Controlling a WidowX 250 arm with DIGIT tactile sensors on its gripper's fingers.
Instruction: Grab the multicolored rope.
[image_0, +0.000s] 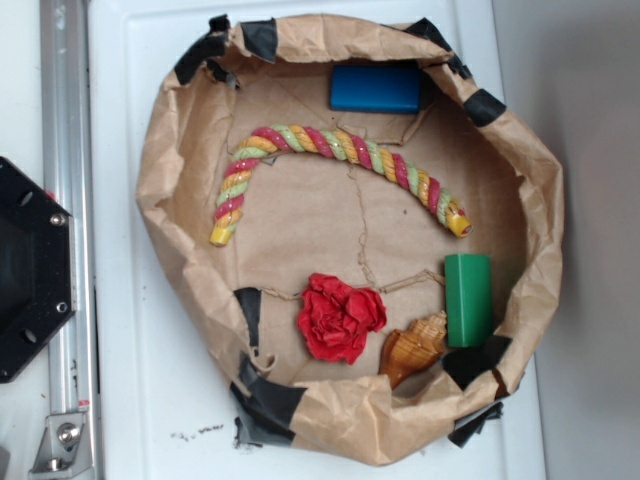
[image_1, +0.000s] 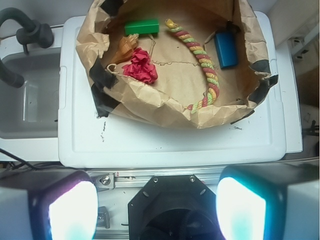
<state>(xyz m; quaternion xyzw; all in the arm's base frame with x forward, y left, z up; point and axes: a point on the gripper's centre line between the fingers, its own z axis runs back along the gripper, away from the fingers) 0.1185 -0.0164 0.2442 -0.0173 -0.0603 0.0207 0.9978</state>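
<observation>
Lying arched in the paper-lined basket, the multicolored rope looks light and stiff (glossy, perhaps slippery). Its mid-arch seems the best hold; the gripper hangs well apart, jaws wide and empty.

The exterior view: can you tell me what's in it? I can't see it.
A curved striped rope lies in a crumpled brown paper basket on a white table. Around it are a blue block, a green block, a red flower and a shell.

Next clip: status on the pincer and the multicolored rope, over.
Pincer open, far back from the paper basket, holding nothing. Multicolored rope lies curved and free inside it. Blue block close by; nothing on the rope.
</observation>
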